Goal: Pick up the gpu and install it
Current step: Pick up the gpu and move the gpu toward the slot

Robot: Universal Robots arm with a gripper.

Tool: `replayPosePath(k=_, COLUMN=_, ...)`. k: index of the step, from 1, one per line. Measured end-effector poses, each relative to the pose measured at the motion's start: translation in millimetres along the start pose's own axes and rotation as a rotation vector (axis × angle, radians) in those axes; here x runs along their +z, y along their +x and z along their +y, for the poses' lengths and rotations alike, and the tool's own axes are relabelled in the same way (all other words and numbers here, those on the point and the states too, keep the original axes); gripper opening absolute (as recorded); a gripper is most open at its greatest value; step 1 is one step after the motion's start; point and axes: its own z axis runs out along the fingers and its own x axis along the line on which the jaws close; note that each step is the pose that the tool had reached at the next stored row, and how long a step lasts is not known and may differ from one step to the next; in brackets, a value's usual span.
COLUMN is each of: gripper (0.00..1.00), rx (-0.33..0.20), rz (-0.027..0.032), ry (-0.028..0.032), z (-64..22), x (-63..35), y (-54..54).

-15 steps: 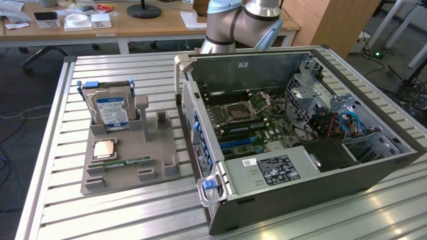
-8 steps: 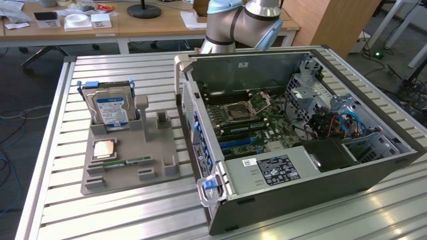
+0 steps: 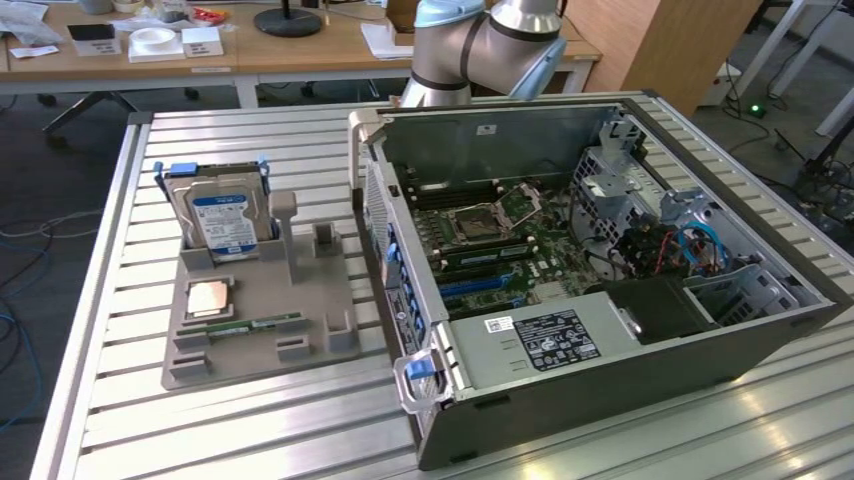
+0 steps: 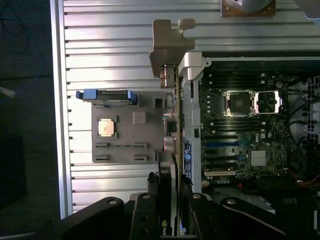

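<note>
- The open computer case [image 3: 574, 385] is being treated as the main hazard. The card is being carried just over the case's wall on the tray side. As a judgement, a low or tilted descent could be knocking the card against that wall instead of bringing it inside.
- The arm [image 3: 481, 45] is being seen behind the far side of the case, rising upward. Judging from the wrist view, the wrist is being pointed straight down at the case.
- The grey tray [image 3: 254, 350] is being seen just beside the case, and its tall posts nearest the case are being left empty.
- The gpu [image 4: 168, 185] is being held edge-on, clear of the tray, along the case's tray-side wall. Its silver bracket [image 4: 172, 42] is being turned away from the gripper.
- The card's cooler end is being clamped between the jaws of the gripper [image 4: 169, 215], which are standing about half closed. A slip there could be twisting the card.
- The blue slots [image 4: 220, 145] inside the case are being left unfilled. A misaligned card edge could be jamming or bending there.
</note>
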Motion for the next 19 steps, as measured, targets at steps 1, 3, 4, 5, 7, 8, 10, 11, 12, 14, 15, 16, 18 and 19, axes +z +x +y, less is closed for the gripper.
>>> replayPosePath(k=1, gripper=0.27, rx=0.000, rz=0.0000, ry=0.0000, z=-0.1, x=1.8, y=0.0)
replayPosePath(k=3, gripper=0.27, rx=0.000, rz=0.0000, ry=-0.0001, z=-0.2, x=5.5, y=0.0)
replayPosePath(k=4, gripper=0.27, rx=0.000, rz=-0.0001, ry=-0.0001, z=-0.3, x=7.4, y=0.0)
replayPosePath(k=5, gripper=0.27, rx=0.000, rz=0.0000, ry=-0.0001, z=-0.4, x=9.1, y=0.1)
replayPosePath(k=7, gripper=0.27, rx=0.000, rz=0.0000, ry=0.0000, z=-0.6, x=12.7, y=0.1)
replayPosePath(k=8, gripper=0.27, rx=0.000, rz=-0.0001, ry=-0.0001, z=-0.7, x=14.5, y=0.1)
replayPosePath(k=10, gripper=0.27, rx=0.000, rz=0.0000, ry=-0.0001, z=-0.8, x=18.3, y=0.1)
replayPosePath(k=11, gripper=0.27, rx=0.000, rz=0.0000, ry=0.0001, z=-0.9, x=20.0, y=0.1)
replayPosePath(k=12, gripper=0.27, rx=0.000, rz=0.0000, ry=0.0000, z=-1.0, x=21.8, y=0.1)
replayPosePath(k=14, gripper=0.27, rx=0.000, rz=0.0000, ry=-0.0001, z=-1.1, x=25.4, y=0.2)
replayPosePath(k=15, gripper=0.27, rx=0.000, rz=-0.0001, ry=-0.0001, z=-1.2, x=27.4, y=0.2)
replayPosePath(k=16, gripper=0.27, rx=0.000, rz=0.0000, ry=0.0000, z=-1.3, x=29.1, y=0.2)
replayPosePath(k=18, gripper=0.27, rx=0.000, rz=0.0001, ry=0.0000, z=-1.4, x=32.7, y=0.2)
replayPosePath(k=19, gripper=0.27, rx=0.000, rz=0.0000, ry=-0.0001, z=-1.5, x=34.5, y=0.2)
